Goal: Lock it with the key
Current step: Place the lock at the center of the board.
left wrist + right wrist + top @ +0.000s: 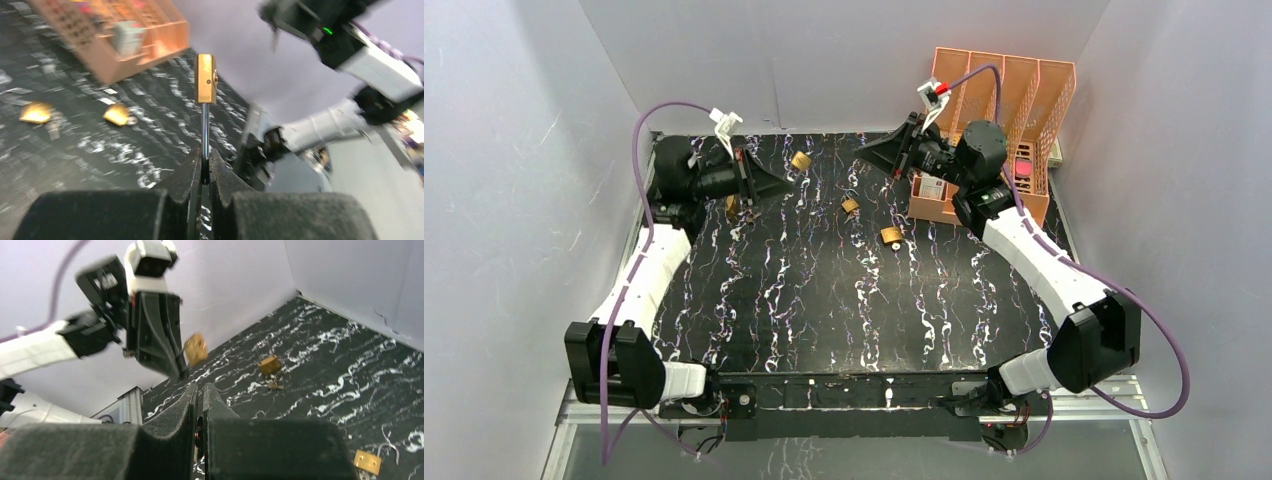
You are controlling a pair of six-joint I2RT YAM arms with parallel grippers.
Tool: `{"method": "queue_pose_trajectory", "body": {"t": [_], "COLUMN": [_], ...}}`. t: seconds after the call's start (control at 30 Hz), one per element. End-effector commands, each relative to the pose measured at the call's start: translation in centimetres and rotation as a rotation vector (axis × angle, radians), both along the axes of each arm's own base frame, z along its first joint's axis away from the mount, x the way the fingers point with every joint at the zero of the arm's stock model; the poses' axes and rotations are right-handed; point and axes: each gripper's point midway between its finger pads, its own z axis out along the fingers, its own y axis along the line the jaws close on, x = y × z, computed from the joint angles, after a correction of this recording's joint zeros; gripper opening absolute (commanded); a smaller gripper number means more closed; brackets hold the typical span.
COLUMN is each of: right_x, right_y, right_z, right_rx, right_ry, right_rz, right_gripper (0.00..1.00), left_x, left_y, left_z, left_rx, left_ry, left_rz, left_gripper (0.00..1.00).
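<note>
Padlock (pixel 205 78) count four; one in left fingers (pixel 192 175).

Shackle end of the padlock (pixel 205 78) hidden between my left fingers (pixel 191 176). My right fingers (pixel 179 411): key between them, cannot tell.

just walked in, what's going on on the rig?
The left end effector is shut on the shackle of a brass padlock, holding it up off the table. The right end effector faces it, jaws nearly together; whether it holds a key is unclear. More padlocks lie on the table.
</note>
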Motion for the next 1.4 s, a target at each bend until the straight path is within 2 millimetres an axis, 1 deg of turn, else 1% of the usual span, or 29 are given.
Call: {"method": "queue_pose_trajectory", "body": {"t": [0.0, 0.07, 0.17, 0.23, 0.33, 0.4, 0.47, 0.53, 0.6, 0.7, 0.8, 0.9, 1.0, 1.13, 1.23, 1.37], "right_x": [0.5, 0.8, 1.7, 2.5, 3.9, 4.7, 5.7, 6.8, 7.9, 9.3, 10.4, 11.2, 11.9, 12.4, 12.8, 13.2], "right_y": [0.9, 2.3, 4.9, 6.6, 9.1, 10.7, 12.2, 13.3, 14.1, 15.2, 16.5, 18.2, 19.1, 19.5, 19.7, 20.4], "right_z": [-1.8, -3.5, -6.7, -9.0, -11.9, -13.5, -15.0, -16.6, -18.1, -20.0, -22.0, -24.2, -25.5, -26.5, -27.5, -29.2], "right_rx": [-0.049, -0.08, -0.147, -0.197, -0.245, -0.262, -0.267, -0.277, -0.282, -0.273, -0.26, -0.247, -0.235, -0.228, -0.224, -0.234], "right_ry": [-0.011, 0.008, 0.056, 0.082, 0.101, 0.102, 0.102, 0.117, 0.128, 0.128, 0.14, 0.165, 0.176, 0.181, 0.182, 0.199], "right_rz": [-0.087, -0.107, -0.142, -0.172, -0.225, -0.252, -0.264, -0.281, -0.298, -0.313, -0.304, -0.279, -0.279, -0.298, -0.31, -0.3], "right_gripper": [0.0, 0.0, 0.0, 0.0, 0.0, 0.0, 0.0, 0.0, 0.0, 0.0, 0.0, 0.0, 0.0, 0.0, 0.0, 0.0], "left_x": [2.4, 3.7, 4.5, 4.9, 5.7, 6.5, 7.0, 7.1, 7.1, 7.2, 7.6, 8.3, 9.5, 10.6, 11.3, 12.4], "left_y": [3.6, 5.1, 6.8, 8.0, 9.0, 9.4, 9.8, 10.1, 10.3, 10.2, 10.2, 9.9, 9.2, 9.1, 9.4, 9.4], "left_z": [-7.0, -9.1, -11.7, -13.1, -13.8, -14.3, -15.6, -17.1, -18.8, -20.0, -21.3, -22.2, -22.2, -23.0, -24.5, -26.2], "left_rx": [0.385, 0.485, 0.638, 0.753, 0.873, 0.913, 0.945, 0.982, 1.031, 1.061, 1.05, 1.01, 0.935, 0.932, 0.962, 0.961], "left_ry": [0.233, 0.342, 0.476, 0.533, 0.565, 0.568, 0.586, 0.616, 0.65, 0.663, 0.666, 0.627, 0.575, 0.561, 0.572, 0.538], "left_rz": [0.269, 0.362, 0.428, 0.472, 0.527, 0.571, 0.602, 0.615, 0.613, 0.626, 0.663, 0.703, 0.733, 0.743, 0.75, 0.776], "left_gripper": [0.0, 0.0, 0.0, 0.0, 0.0, 0.0, 0.0, 0.0, 0.0, 0.0, 0.0, 0.0, 0.0, 0.0, 0.0, 0.0]}}
